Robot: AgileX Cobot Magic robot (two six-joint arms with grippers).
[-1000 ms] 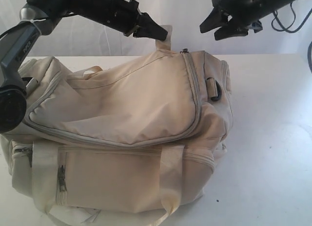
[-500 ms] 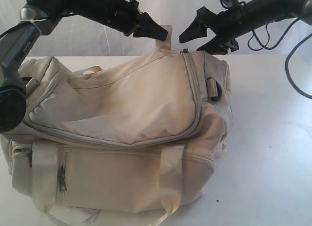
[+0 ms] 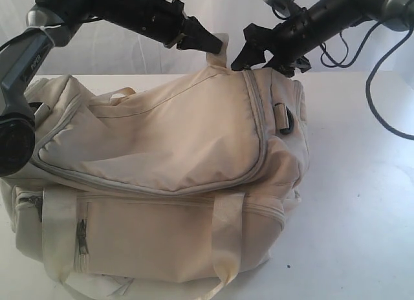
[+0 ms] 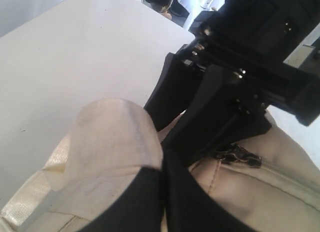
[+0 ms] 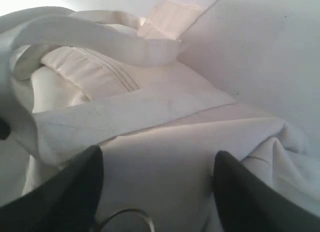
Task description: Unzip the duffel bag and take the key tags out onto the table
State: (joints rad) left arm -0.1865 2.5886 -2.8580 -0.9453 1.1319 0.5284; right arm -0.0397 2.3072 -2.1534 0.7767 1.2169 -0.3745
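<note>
The cream duffel bag (image 3: 168, 158) lies zipped shut on the white table (image 3: 362, 183). Its grey zipper pull (image 3: 245, 68) sits at the top right end, and also shows in the left wrist view (image 4: 240, 156). My left gripper (image 3: 217, 46) is shut on a pale webbing strap (image 4: 110, 142) at the bag's top. My right gripper (image 3: 249, 62) hangs open just above the zipper pull, next to the left one. In the right wrist view its open fingers (image 5: 75, 187) straddle bag fabric (image 5: 165, 157) and a thin metal ring (image 5: 127, 217). The key tags are hidden.
The left arm's grey body (image 3: 16, 112) hangs over the bag's left end. Dark cables (image 3: 381, 99) loop down at the far right. Bare table lies right of the bag. A side pocket zipper (image 3: 81, 235) faces the front.
My right gripper has swung left and down from the upper right to just above the zipper pull. The left gripper still holds the strap and has not moved. The bag is unchanged.
</note>
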